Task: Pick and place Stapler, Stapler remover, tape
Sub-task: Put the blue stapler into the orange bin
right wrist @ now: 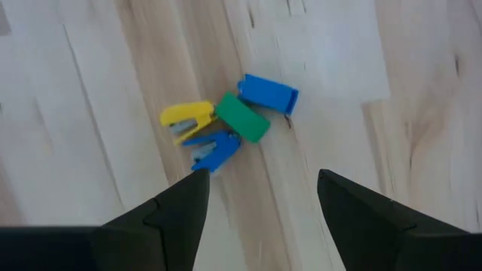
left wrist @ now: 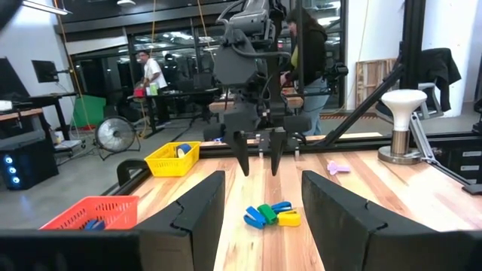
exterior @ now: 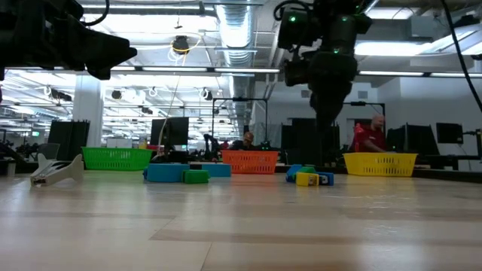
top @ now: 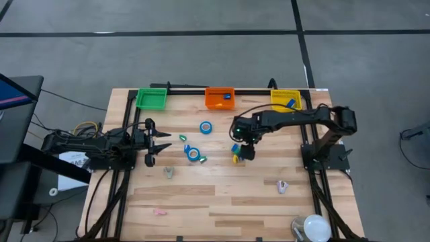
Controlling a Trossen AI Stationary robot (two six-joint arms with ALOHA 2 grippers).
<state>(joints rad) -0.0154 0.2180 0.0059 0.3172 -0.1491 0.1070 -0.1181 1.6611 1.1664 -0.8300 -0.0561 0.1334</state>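
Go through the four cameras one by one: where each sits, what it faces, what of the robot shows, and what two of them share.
High view: overhead, straight down on the table; both arms show.
Low view: tabletop height, facing the bins; arms hang from above.
Left wrist view: on the left arm, looking across the table; its own open fingers frame the right pincer.
Right wrist view: on the right arm, looking down; open fingers show.
Shared: both wrist views catch the staplers.

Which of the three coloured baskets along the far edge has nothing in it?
The green basket at the left end looks empty; the orange basket and yellow basket each hold something blue.
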